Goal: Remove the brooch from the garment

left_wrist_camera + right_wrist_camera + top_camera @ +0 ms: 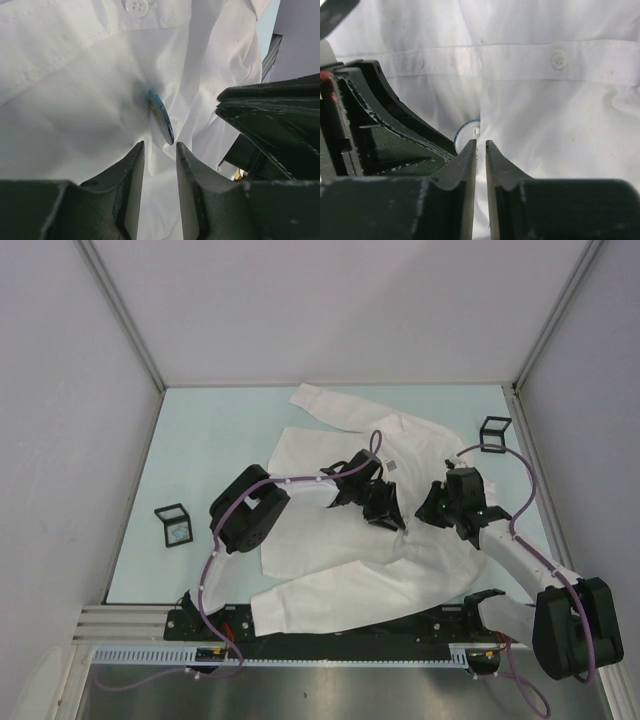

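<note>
Here, the left gripper (pixel 159 146) stands slightly apart beside the brooch (pixel 161 116); the right gripper (pixel 481 144) is nearly closed and empty above the garment (pixel 555 125)

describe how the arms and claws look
The left arm and right arm have black joints and white links, each trailed by a purple cable. The left claw and right claw each have two dark tapering fingers with paler inner faces.

Pale blue table (pixel 200 440), left black frame (pixel 172 525) near its edge, right black frame (pixel 494 433) toward the back corner.
</note>
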You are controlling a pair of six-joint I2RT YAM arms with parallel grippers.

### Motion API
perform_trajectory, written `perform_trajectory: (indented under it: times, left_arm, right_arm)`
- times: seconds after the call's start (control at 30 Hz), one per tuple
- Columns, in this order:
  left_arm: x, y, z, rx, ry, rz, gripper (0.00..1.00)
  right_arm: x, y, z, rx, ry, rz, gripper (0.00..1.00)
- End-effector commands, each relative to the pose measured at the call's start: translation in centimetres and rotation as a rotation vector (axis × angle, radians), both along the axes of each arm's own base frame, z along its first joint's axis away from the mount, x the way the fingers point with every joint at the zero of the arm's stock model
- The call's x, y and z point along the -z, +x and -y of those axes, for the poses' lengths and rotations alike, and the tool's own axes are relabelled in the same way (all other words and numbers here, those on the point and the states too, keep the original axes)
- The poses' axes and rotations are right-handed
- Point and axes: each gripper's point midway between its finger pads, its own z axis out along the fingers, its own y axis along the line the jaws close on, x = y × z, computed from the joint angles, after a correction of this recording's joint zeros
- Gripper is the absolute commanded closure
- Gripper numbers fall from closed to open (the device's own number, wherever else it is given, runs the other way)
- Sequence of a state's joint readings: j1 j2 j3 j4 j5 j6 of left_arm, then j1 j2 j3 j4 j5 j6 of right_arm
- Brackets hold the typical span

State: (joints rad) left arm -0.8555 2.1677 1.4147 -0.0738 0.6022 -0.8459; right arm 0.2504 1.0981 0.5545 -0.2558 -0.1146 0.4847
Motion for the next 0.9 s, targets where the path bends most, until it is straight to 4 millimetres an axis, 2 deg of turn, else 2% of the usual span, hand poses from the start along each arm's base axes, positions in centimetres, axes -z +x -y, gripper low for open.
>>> perform_trajectory:
  times: [0.0,0.23,0.4,0.57,0.87]
  left_arm:
    - [-1.4,0.8,0.6,0.002,-0.024,0.042,0.65]
    - [-1.9,1.7,1.1,-0.023,-0.025,0.056,0.64]
    - [-1.8,2.1,1.1,-0.043,-0.021,0.058,0.65]
    - [-1.6,2.5,1.1,-0.052,-0.009,0.072,0.73]
    - [-1.8,3.0,1.1,-0.066,0.006,0.091,0.8]
  right_arm:
    - [-0.1,0.6,-1.0,-0.051,0.009,0.033,0.88]
    - [1.3,0.5,-1.4,-0.067,-0.044,0.007,1.0]
    - [2.1,0.3,-1.4,-0.061,-0.075,-0.01,1.0]
    - [2.4,0.3,-1.3,-0.06,-0.089,-0.015,1.0]
    - [2.7,0.1,-1.2,-0.062,-0.114,-0.02,1.0]
